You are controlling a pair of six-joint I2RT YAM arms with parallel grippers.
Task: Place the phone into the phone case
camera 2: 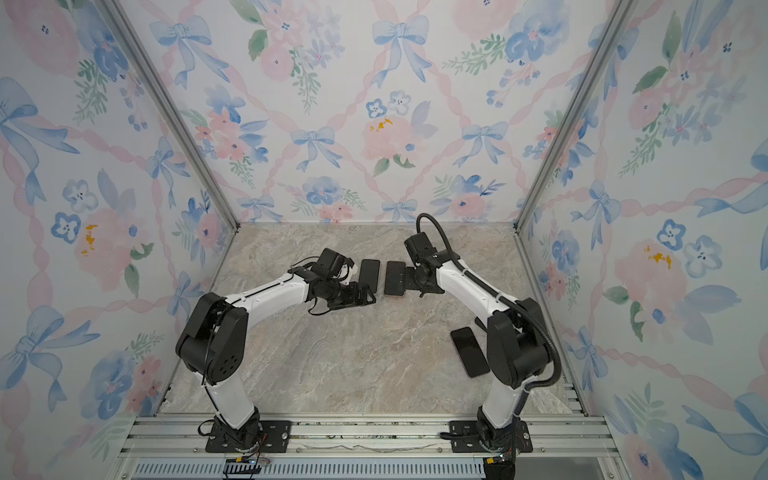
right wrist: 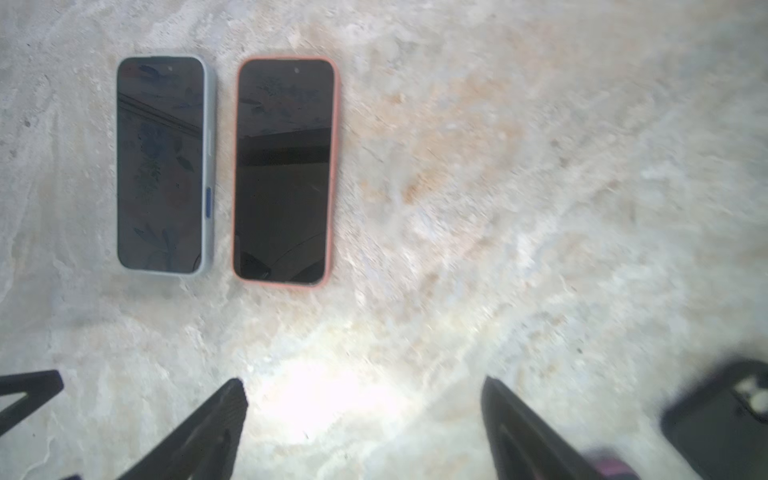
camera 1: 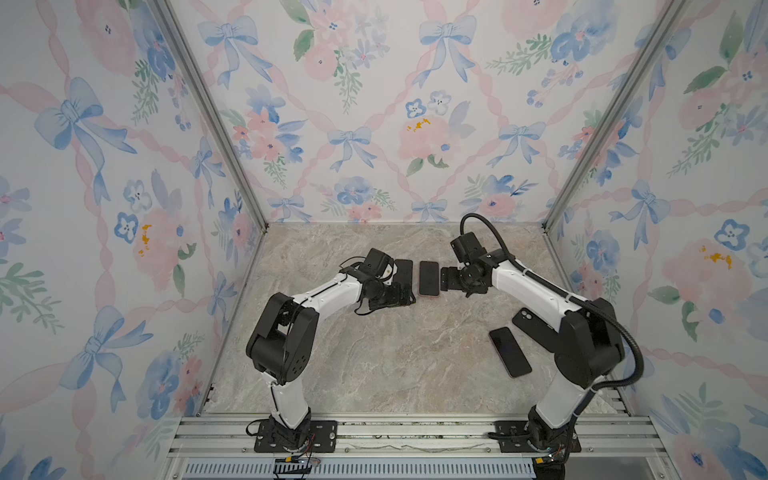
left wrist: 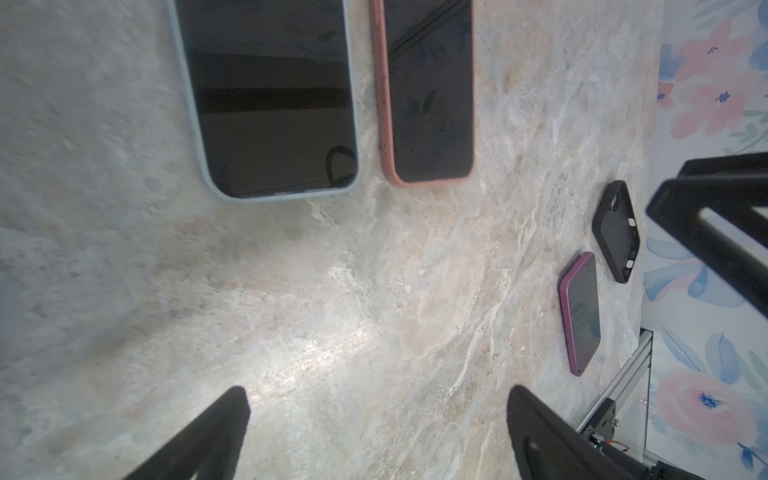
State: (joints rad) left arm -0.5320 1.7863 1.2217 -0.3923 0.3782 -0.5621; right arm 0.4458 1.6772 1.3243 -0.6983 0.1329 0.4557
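I am holding my left gripper (left wrist: 376, 390) low over the table (camera 1: 374, 365), toward the rear middle, with its jaws spread wide and nothing between them. My right gripper (right wrist: 361, 380) is facing it from the other side, its jaws also apart and empty. Between the two grippers, a blue-cased phone (right wrist: 162, 166) and a pink-cased phone (right wrist: 284, 170) are lying screen up, side by side and parallel, with a thin gap between them. In both top views my left gripper is hiding part of the blue-cased phone. The purple-cased phone (camera 1: 510, 352) is lying screen up near the right edge, toward the front. The black case (left wrist: 617, 230) is resting just beside it, closer to that edge, partly under my right arm.
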